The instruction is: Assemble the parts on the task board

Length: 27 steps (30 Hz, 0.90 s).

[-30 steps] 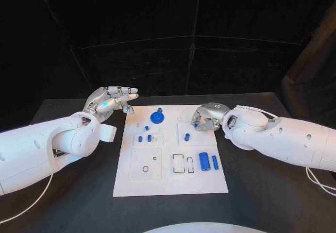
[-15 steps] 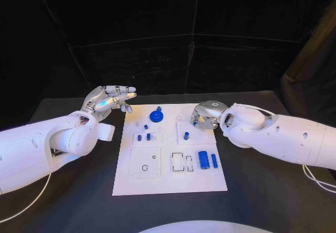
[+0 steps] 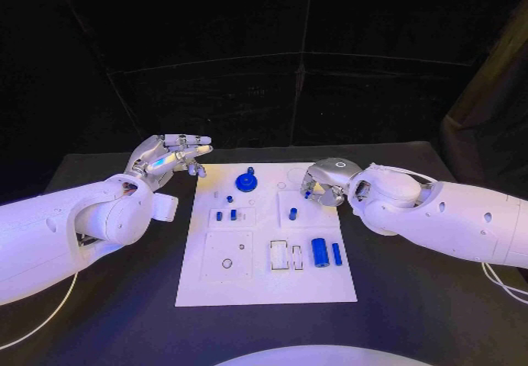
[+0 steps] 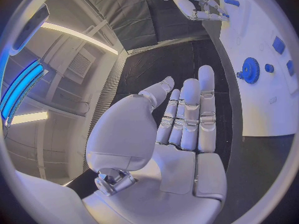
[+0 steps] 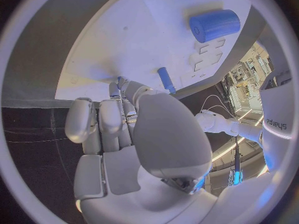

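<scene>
The white task board (image 3: 264, 282) lies mid-table. On it are a blue gear (image 3: 246, 183), several small blue pegs (image 3: 226, 216), one upright peg (image 3: 293, 214), a thick blue cylinder (image 3: 320, 252) and a thin blue bar (image 3: 336, 254). My right hand (image 3: 323, 183) hovers over the board's far right part with its fingers curled. In the right wrist view its fingertips pinch a small blue part (image 5: 118, 84) just above the board (image 5: 118, 40), beside the upright peg (image 5: 166, 79). My left hand (image 3: 171, 156) is raised beyond the board's far left corner. Its fingers (image 4: 190, 109) are straight and hold nothing.
The board has several bare cut-outs, among them rectangular slots (image 3: 288, 255) and a round hole (image 3: 226, 264). Black table (image 3: 418, 305) surrounds the board on all sides. The left wrist view shows the gear (image 4: 250, 67) and the right hand (image 4: 199, 5) across the board.
</scene>
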Motion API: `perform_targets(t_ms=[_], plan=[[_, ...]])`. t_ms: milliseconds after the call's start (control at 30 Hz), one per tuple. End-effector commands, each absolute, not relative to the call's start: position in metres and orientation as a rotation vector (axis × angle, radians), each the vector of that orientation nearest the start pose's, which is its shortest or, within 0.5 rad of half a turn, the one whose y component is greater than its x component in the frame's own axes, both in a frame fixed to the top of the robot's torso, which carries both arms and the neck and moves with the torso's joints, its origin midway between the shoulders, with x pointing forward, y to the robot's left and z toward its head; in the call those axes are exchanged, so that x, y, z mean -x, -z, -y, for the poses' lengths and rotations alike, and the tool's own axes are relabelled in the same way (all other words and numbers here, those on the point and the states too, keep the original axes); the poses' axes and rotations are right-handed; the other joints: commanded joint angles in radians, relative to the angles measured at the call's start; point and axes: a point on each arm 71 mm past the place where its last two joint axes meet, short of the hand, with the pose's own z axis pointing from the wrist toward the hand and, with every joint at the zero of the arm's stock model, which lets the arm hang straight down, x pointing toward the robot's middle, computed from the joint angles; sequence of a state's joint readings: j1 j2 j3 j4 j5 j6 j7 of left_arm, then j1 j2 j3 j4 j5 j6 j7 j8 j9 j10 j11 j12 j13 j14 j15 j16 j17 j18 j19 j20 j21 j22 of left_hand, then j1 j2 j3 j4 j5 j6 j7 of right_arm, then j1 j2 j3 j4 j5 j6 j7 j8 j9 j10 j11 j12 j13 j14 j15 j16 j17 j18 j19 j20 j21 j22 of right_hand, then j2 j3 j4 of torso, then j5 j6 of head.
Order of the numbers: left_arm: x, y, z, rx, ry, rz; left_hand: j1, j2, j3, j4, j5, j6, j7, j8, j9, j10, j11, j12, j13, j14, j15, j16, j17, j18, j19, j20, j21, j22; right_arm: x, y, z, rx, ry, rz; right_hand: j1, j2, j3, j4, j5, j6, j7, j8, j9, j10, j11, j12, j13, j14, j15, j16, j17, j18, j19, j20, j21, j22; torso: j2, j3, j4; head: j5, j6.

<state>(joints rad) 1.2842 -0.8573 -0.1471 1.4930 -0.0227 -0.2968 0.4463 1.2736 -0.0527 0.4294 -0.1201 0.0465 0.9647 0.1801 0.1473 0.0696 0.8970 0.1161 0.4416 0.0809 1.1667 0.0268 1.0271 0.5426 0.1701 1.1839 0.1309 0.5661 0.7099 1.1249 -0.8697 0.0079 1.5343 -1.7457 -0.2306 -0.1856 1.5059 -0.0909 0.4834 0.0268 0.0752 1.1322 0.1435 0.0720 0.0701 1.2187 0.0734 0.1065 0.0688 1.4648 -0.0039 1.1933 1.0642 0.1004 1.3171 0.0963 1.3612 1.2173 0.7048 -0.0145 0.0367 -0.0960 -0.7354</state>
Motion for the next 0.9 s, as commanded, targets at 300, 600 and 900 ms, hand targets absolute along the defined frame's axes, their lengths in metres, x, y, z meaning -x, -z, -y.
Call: perform_targets(t_ms=[300, 600, 900], plan=[[-0.496, 0.173, -0.226, 1.015, 1.521, -1.415, 0.006, 0.002, 0.004, -0.007, 0.005, 0.004, 0.001, 0.007, -0.001, -0.003, 0.002, 0.005, -0.001, -0.007, 0.003, -0.006, -0.002, 0.013, -0.001, -0.005, -0.003, -0.002, -0.463, 0.184, 0.206, 0.272, -0.565, -1.514, -0.033, -0.009, 0.042, -0.020, 0.014, 0.000, 0.003, -0.006, 0.000, 0.005, 0.003, -0.009, -0.001, 0.024, -0.003, 0.016, 0.004, -0.019, 0.011, 0.005, 0.010, 0.011, -0.002, -0.0009, 0.0005, 0.005, 0.004], [-0.496, 0.173, -0.226, 1.014, 1.521, -1.414, 0.007, 0.001, 0.005, -0.009, 0.005, 0.004, 0.002, 0.007, -0.001, -0.004, 0.003, 0.005, -0.002, -0.008, 0.003, -0.007, -0.003, 0.013, -0.001, -0.005, -0.003, -0.003, -0.445, 0.173, 0.186, 0.249, -0.706, -1.485, -0.046, -0.014, 0.055, -0.028, 0.028, 0.000, 0.004, -0.005, 0.001, 0.005, 0.004, -0.011, -0.001, 0.025, -0.002, 0.022, 0.009, -0.020, 0.015, 0.005, 0.014, 0.017, 0.000, 0.0000, -0.0017, 0.013, 0.008], [-0.496, 0.173, -0.222, 1.011, 1.529, -1.419, 0.008, 0.001, 0.005, -0.009, 0.005, 0.003, 0.002, 0.007, -0.001, -0.005, 0.003, 0.005, -0.002, -0.008, 0.003, -0.007, -0.004, 0.013, -0.001, -0.005, -0.004, -0.003, -0.432, 0.170, 0.139, 0.310, -0.846, -1.499, -0.053, -0.016, 0.058, -0.029, 0.033, -0.001, 0.005, -0.005, 0.000, 0.005, 0.005, -0.012, -0.001, 0.024, -0.002, 0.023, 0.008, -0.020, 0.015, 0.006, 0.014, 0.017, -0.001, -0.0026, 0.0025, 0.036, -0.002]])
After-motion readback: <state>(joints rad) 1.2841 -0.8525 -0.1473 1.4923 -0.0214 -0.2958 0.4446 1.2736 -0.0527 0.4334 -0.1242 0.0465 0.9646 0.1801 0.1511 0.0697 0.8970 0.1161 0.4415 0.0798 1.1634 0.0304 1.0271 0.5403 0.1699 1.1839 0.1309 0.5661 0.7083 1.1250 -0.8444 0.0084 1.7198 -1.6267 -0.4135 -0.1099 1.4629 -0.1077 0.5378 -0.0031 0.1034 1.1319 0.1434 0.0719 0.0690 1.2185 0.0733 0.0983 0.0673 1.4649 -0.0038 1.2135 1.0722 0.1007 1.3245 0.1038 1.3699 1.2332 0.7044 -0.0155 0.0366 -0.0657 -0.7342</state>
